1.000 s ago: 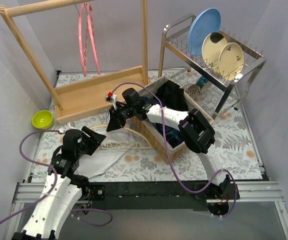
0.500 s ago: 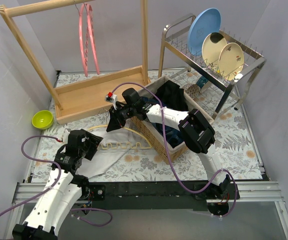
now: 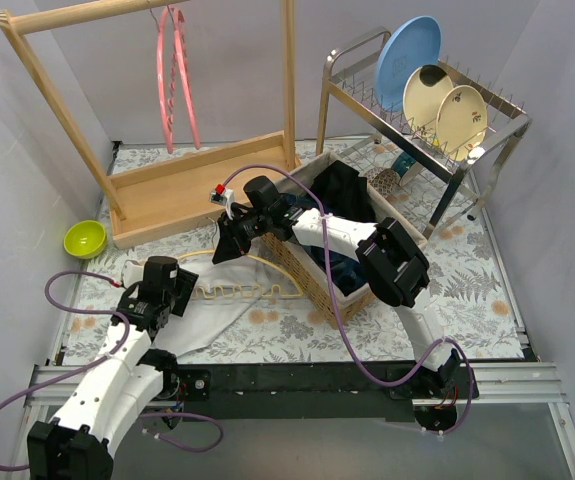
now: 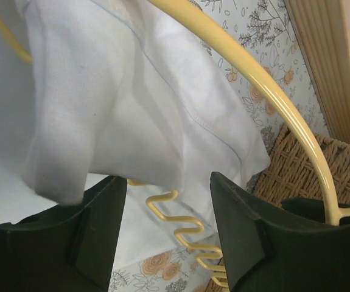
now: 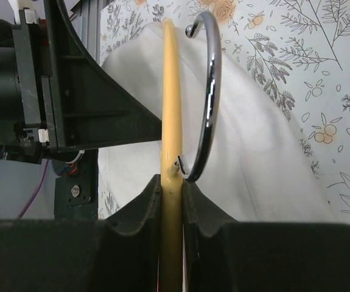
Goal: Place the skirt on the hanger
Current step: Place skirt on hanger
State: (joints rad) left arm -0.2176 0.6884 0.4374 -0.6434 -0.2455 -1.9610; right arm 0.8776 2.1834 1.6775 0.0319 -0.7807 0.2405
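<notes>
Right gripper [image 5: 171,182] is clamped narrow on the yellow hanger [image 5: 169,91], right at the neck where the chrome hook [image 5: 211,91] comes out. From above, that gripper [image 3: 225,240] sits just left of the wicker basket [image 3: 297,262], mid-desk. The hanger [image 3: 247,292] runs from there toward the near side, its wavy lower bar lying across the cloth.

The skirt [image 3: 202,318] is white and lies crumpled on the near-left of the desk [image 3: 467,290], under and around the left end of the hanger. It is not hung up. In the left wrist view the skirt [image 4: 120,91] fills most of the frame. The hanger's curved arm [image 4: 266,91] crosses its far edge, and another stretch of yellow frame disappears under the cloth on the left. Can't tell whether the cloth is actually threaded over the bar.

Left gripper [image 4: 165,182] has its jaws apart, about medium width, nothing pinched. A bunched fold of skirt rests on one fingertip [image 4: 95,237], and the wavy bar shows through the gap. From above, this gripper [image 3: 177,290] is at the hanger's left end, touching the cloth.

Around it:
- Dark clothes in the basket.
- Wooden rack [image 3: 182,190] far left, with a pink hanger [image 3: 164,90] on its rail.
- Green bowl [image 3: 85,238] by the left edge.
- Dish rack [image 3: 352,90] with plates, far right.
</notes>
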